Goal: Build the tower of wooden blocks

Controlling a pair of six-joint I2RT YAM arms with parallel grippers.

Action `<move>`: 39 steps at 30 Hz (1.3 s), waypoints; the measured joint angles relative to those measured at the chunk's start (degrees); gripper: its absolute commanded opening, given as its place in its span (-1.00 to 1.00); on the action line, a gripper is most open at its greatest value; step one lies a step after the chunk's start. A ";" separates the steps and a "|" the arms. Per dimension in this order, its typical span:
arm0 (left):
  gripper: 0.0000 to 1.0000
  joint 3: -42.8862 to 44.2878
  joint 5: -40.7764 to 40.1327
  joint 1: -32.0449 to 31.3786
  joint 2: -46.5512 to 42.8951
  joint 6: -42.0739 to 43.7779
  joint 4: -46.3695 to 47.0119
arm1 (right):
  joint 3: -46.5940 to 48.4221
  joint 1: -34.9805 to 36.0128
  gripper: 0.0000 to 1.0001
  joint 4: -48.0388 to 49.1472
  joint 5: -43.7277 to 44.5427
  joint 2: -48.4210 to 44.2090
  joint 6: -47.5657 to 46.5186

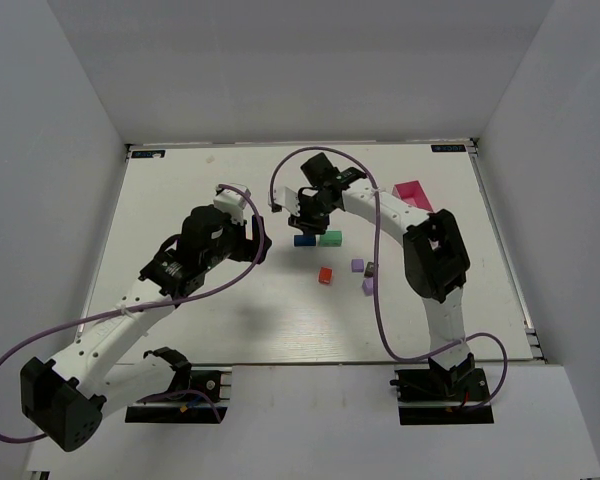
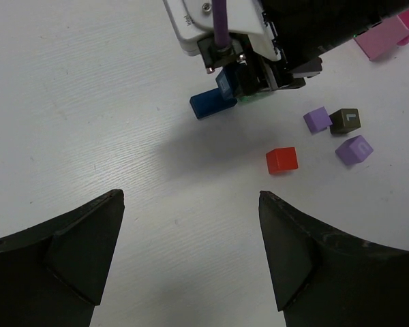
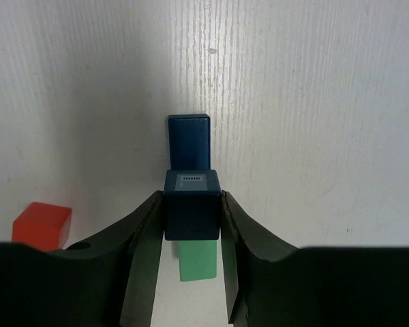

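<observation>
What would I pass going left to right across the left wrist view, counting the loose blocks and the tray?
flat blue block → red block → purple block → dark block → second purple block → pink tray

White tapered links on the left arm [image 1: 110, 335], with bulky black joint housings and a boxy black motor block at the elbow. Same build on the right arm [image 1: 380, 205]: white shells, one large black elbow block. Flat black base plates [image 1: 175, 402] under both. Thin purple cable [image 2: 221, 24] looped loosely along each arm. White wrist housing [image 2: 191, 24] on the right arm, with small dark lettering and silver screws in the dark bracket beneath. On the left claw [image 2: 191, 259], two matte black wedge-shaped fingers [image 2: 61, 266]. On the right claw [image 3: 193, 204], glossier black fingers, curved inward, with rounded edges.
</observation>
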 measured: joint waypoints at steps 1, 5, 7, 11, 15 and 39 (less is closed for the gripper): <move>0.82 0.00 0.02 0.00 -0.09 0.02 0.00 | 0.31 0.02 -0.61 0.00 0.33 0.46 0.00; 0.82 0.00 0.04 0.00 -0.24 0.15 0.02 | 1.01 0.22 -0.61 -0.07 1.31 2.14 -0.02; 0.82 0.00 0.11 0.00 -0.24 0.17 0.02 | 1.53 0.31 -0.61 -0.07 1.90 2.97 -0.04; 0.82 0.00 0.28 0.00 -0.39 0.20 0.02 | 2.36 0.35 -0.58 -0.17 2.56 4.31 -0.09; 0.82 0.00 0.33 0.00 -0.63 0.20 0.02 | 2.43 0.35 -0.58 -0.24 2.82 4.83 -0.15; 0.82 0.00 0.33 0.00 -0.63 0.20 0.02 | 2.49 0.33 -0.50 -0.48 3.39 5.40 -0.17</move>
